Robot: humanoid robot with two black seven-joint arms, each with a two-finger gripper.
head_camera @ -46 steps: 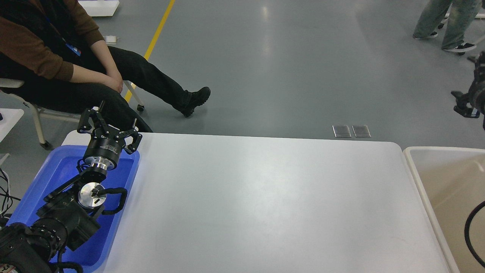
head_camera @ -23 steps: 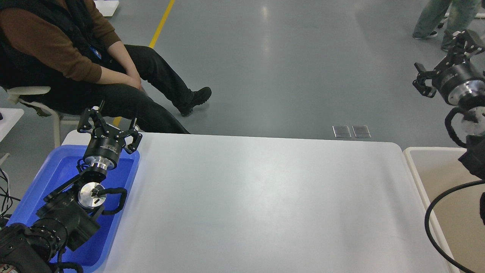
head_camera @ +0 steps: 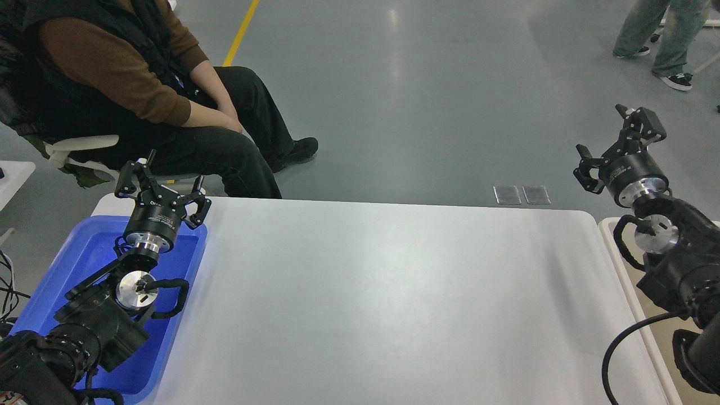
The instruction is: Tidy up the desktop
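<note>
The white desktop (head_camera: 382, 292) fills the middle of the head view and nothing lies on it. My left gripper (head_camera: 159, 181) is open and empty, held above the far end of the blue tray (head_camera: 84, 253) at the desktop's left. My right gripper (head_camera: 616, 143) is open and empty, raised over the far right corner of the desktop, by the beige bin (head_camera: 616, 236).
A seated person in a brown top (head_camera: 140, 90) sits just beyond the far left corner, knees close to the desktop's edge. Another person's legs (head_camera: 658, 34) stand far right on the grey floor. My right arm covers most of the beige bin.
My right arm has swung in from the right edge and come down, so its gripper now hangs over the desktop's far right corner. The seated person has shifted right. My left arm has not moved.
</note>
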